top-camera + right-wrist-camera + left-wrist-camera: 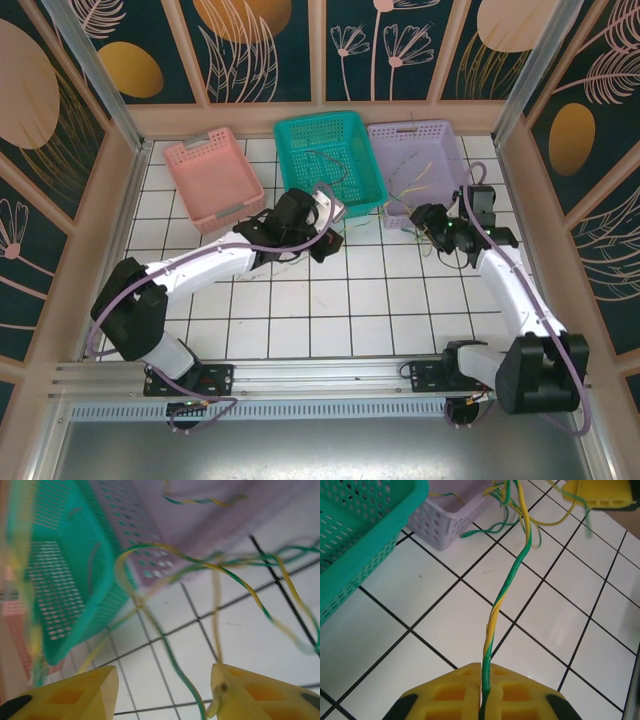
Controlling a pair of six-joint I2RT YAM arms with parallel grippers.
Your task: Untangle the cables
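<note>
Left gripper [484, 692] clamps the cables [512, 576] while right gripper [165, 695] gapes beside lilac basket [200, 525].

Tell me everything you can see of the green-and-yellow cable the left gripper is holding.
The twisted cable is a thin green wire and a yellow wire wound together. The left gripper pinches one end. It runs nearly straight over the white tiles toward the lilac basket, near which it splits into loose strands.

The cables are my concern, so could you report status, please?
Left gripper shut on twisted green-and-yellow cables. Right gripper open, strands looping between jaws. Far ends trail to lilac basket.
</note>
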